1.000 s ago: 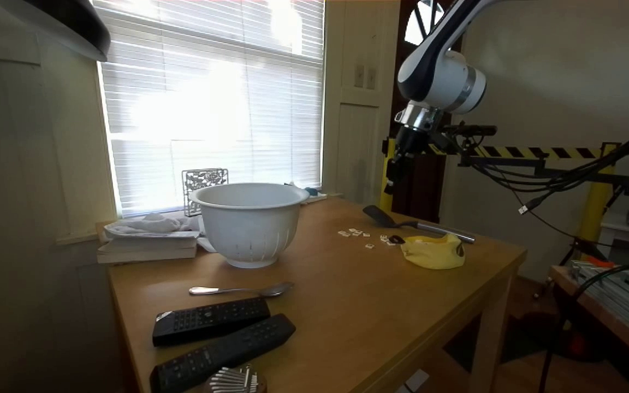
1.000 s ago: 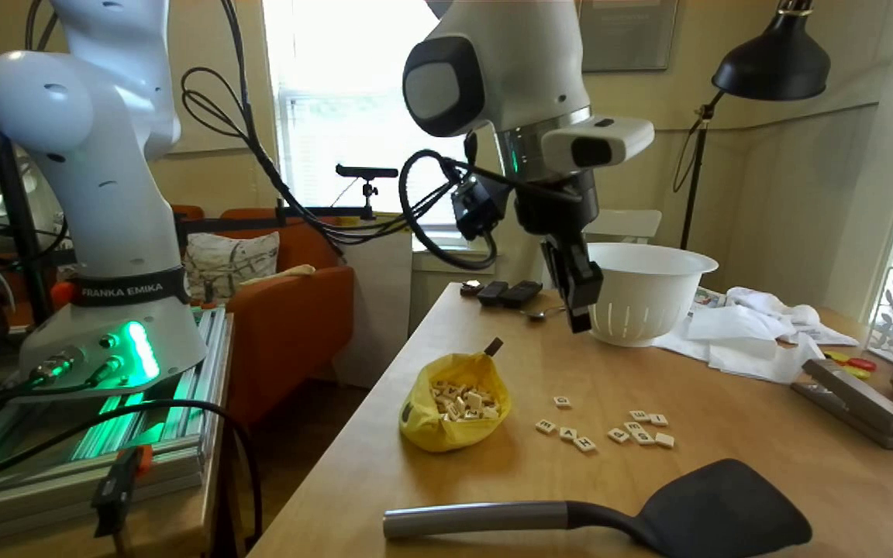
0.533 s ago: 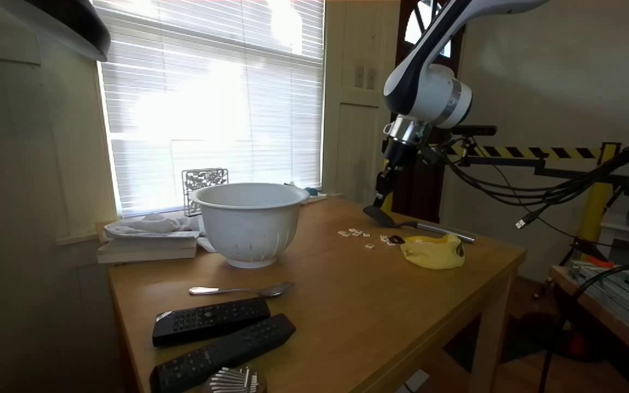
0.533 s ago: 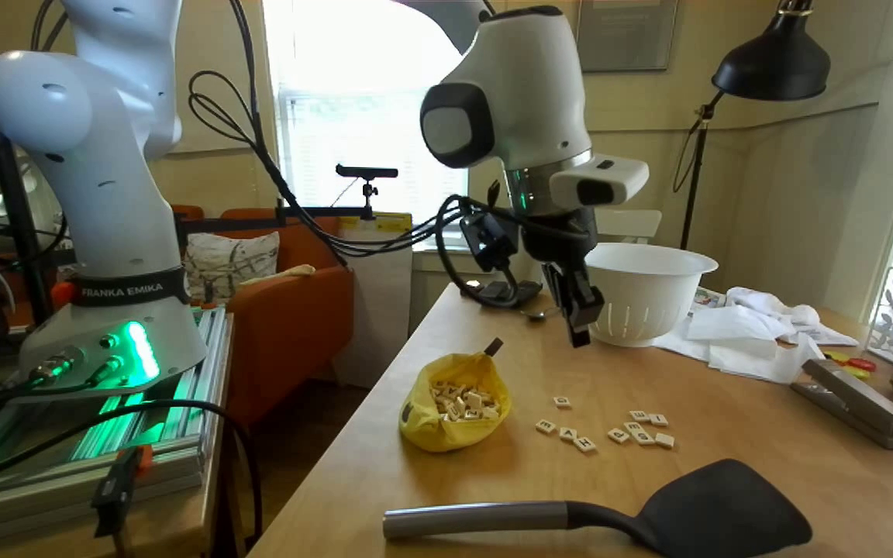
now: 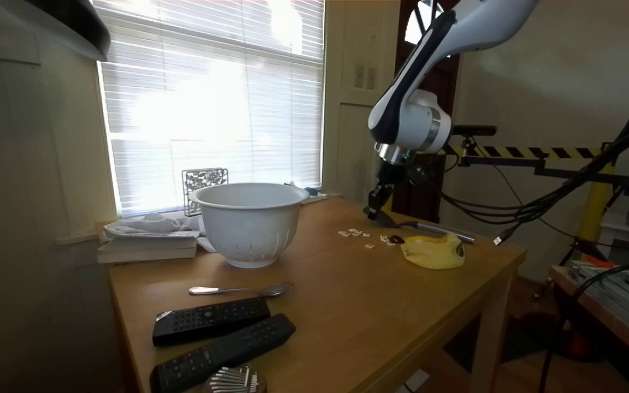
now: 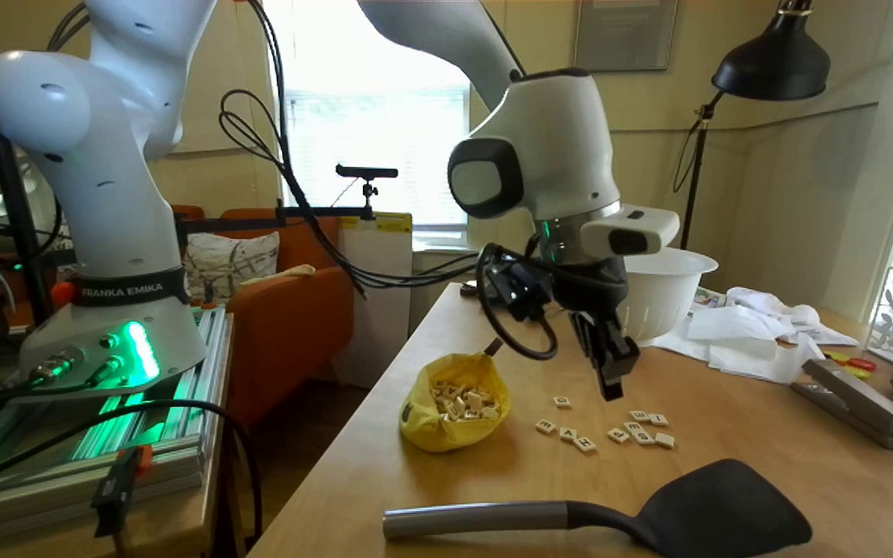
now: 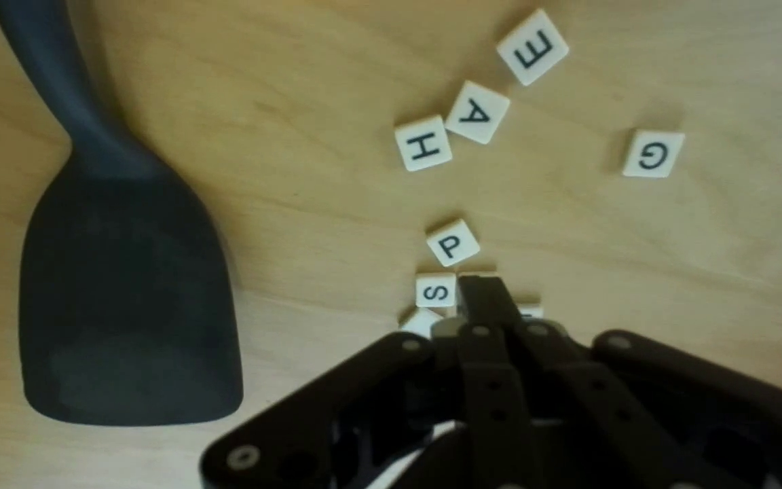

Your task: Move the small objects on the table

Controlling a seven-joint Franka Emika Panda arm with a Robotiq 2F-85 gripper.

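The small objects are cream-white letter tiles lying loose on the brown wooden table. They show in both exterior views, as a small cluster and as scattered tiles such as the G tile. In the wrist view the P tile, S tile and H tile lie flat. My gripper is shut, with its fingertips together and nothing seen between them. It hides parts of several tiles in the wrist view. In an exterior view the gripper hangs above the table, apart from the tiles.
A yellow pouch full of tiles stands beside the loose ones. A black spatula lies near them. A white colander, a stapler, a spoon and black remotes are also on the table.
My gripper has moved down toward the table, leftward in one exterior view and rightward in another. The tiles, pouch and spatula have not moved.
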